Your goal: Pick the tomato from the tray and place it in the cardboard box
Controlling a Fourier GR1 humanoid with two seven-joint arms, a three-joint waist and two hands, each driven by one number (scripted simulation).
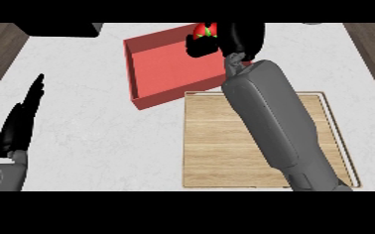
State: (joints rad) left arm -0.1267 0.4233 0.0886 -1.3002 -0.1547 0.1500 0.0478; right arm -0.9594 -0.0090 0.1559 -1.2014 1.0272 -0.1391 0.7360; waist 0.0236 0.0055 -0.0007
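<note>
Over the far side of the red box (pixel 173 68), the right hand (pixel 246 35) is curled round the tomato (pixel 204 30). The wooden tray (pixel 219 144) lies just beside it; the left hand (pixel 21 121) rests open at the view's left.

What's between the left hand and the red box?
Only bare white counter separates the left hand and red box, seen in the head view.

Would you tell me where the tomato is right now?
Head view, upper middle: the tomato is in the right hand, over the far edge of the red box.
</note>
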